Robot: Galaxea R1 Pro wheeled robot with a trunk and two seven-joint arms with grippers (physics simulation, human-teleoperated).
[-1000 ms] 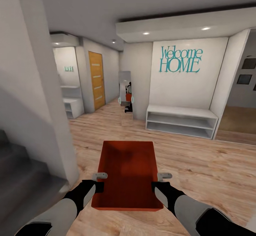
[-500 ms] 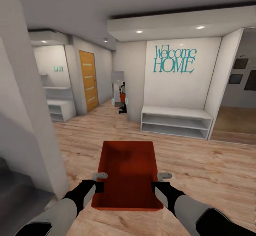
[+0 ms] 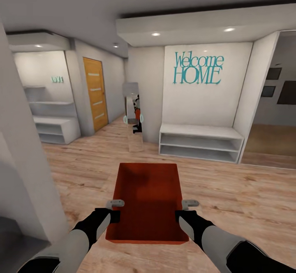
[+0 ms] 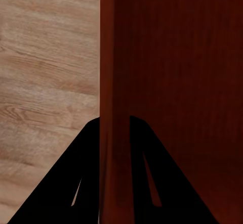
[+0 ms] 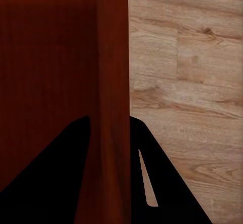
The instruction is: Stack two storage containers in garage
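Head view: my left gripper (image 3: pixel 116 210) pinches the 9 o'clock wall of an empty orange-red storage container (image 3: pixel 148 199), my right gripper (image 3: pixel 181 210) the 3 o'clock wall, carried above the wood-plank floor (image 3: pixel 246 199).

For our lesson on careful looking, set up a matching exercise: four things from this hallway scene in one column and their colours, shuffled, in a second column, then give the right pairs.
Things:
1. bin held between the two grippers
2. wall lettering
3. door
4. bench under the lettering

Colours:
A. white
B. orange-red
C. teal
D. yellowish wood

Pairs: 1-B, 2-C, 3-D, 4-A
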